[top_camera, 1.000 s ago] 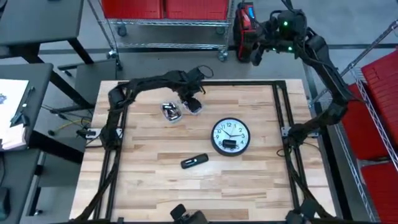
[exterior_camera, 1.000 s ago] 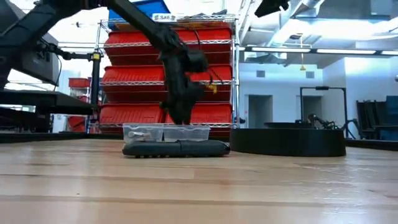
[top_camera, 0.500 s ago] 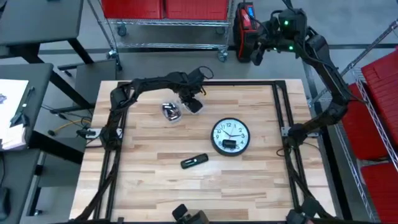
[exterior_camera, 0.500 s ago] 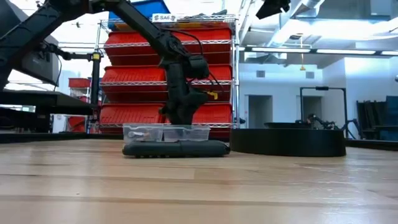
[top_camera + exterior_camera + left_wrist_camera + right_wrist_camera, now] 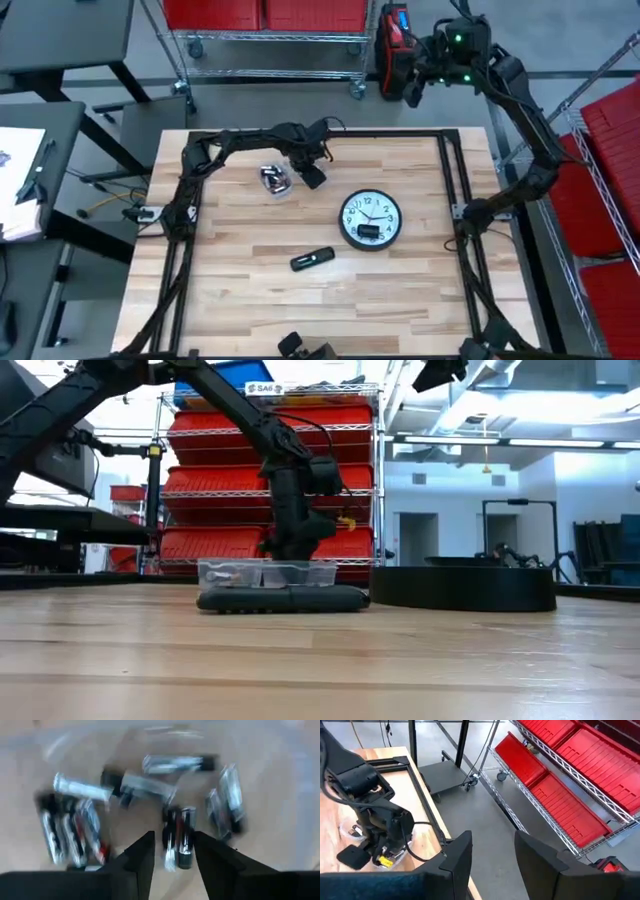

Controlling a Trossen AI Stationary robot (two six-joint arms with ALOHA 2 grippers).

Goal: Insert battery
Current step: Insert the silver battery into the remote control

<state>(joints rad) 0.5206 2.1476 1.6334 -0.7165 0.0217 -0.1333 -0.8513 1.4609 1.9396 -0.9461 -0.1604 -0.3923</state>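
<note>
Several batteries [image 5: 135,787] lie loose in a clear container [image 5: 312,172] at the table's far middle. A second clear container [image 5: 275,181] stands just to its left. My left gripper [image 5: 172,852] hangs open over the batteries, pointing down, and two batteries show between its two fingers. In the high view the left gripper [image 5: 312,175] covers most of its container. My right gripper [image 5: 492,842] waits open, raised high beyond the table's far right corner [image 5: 412,90].
A round black-rimmed clock [image 5: 371,219] lies flat right of centre, with a small dark block on its lower face. A black remote [image 5: 313,259] lies nearer the front edge. Bare wood lies to the left and right of it.
My left gripper has shifted a little toward the table's right and near edges over the container, and its wrist has turned. The containers, clock and remote have kept their places.
</note>
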